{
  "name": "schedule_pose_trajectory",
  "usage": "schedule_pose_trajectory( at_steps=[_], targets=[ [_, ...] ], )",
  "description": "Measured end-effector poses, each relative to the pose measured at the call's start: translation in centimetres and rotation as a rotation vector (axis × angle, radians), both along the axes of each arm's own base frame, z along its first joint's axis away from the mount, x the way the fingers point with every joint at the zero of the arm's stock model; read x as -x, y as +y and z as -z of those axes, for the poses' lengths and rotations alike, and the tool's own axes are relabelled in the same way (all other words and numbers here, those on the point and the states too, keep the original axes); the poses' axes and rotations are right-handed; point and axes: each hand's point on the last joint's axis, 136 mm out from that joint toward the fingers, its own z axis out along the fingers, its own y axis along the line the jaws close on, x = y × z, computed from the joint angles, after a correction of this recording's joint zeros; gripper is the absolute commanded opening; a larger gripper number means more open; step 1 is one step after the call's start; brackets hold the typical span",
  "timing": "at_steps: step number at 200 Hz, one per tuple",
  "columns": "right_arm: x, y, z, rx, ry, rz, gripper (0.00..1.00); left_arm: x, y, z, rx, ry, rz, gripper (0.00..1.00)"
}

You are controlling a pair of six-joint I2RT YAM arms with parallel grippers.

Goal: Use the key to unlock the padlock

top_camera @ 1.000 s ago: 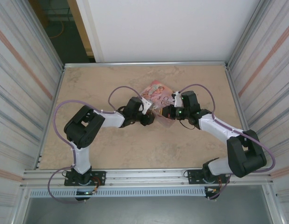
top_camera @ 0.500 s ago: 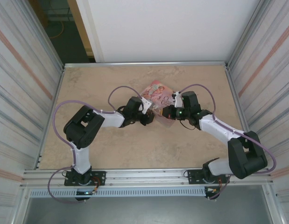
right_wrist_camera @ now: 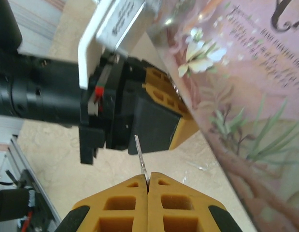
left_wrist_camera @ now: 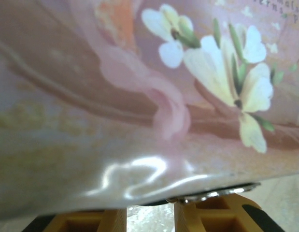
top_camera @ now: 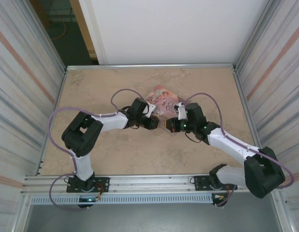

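The pink illustrated tin (top_camera: 161, 99) lies tilted at the middle of the table. My left gripper (top_camera: 155, 122) reaches in at its near edge. In the left wrist view the tin (left_wrist_camera: 139, 96) covers the fingertips; the two yellow fingers (left_wrist_camera: 207, 217) stand a narrow gap apart, with a silvery bit (left_wrist_camera: 214, 194) on the right one. The padlock is hidden. My right gripper (right_wrist_camera: 148, 181) is shut on the key (right_wrist_camera: 141, 157), whose thin silvery blade sticks out toward the left gripper's black body (right_wrist_camera: 149, 125). From above, the right gripper (top_camera: 169, 124) faces the left one closely.
Metal walls (top_camera: 28, 96) flank the beige table (top_camera: 115, 154) on both sides, with a white wall behind. A rail (top_camera: 149, 182) runs along the near edge by the arm bases. Purple cables (top_camera: 60, 121) loop off both arms.
My right gripper has moved slightly nearer with the key, now just in front of the left gripper. The left arm has shifted slightly and its fingers have narrowed.
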Motion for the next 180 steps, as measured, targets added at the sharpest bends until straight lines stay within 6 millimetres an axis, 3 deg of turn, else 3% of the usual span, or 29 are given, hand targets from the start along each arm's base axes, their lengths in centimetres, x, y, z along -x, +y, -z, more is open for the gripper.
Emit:
schedule_pose_trajectory(
  at_steps=[43,97,124,180],
  targets=[
    [2.7,-0.2,1.5,0.073,-0.077,-0.016,0.00,0.5,-0.8,-1.7,0.044,0.119,-0.038,0.18],
    [4.6,-1.8,5.0,0.187,-0.176,0.006,0.00,1.7,-1.2,-2.3,0.085,0.280,-0.101,0.17],
    [4.5,-2.1,5.5,0.210,-0.226,0.029,0.00,2.0,-1.3,-2.7,0.105,0.328,-0.130,0.17],
    [3.0,-1.3,4.6,0.198,-0.325,0.065,0.00,2.2,-1.5,-3.9,0.141,0.379,-0.172,0.16]
  ],
)
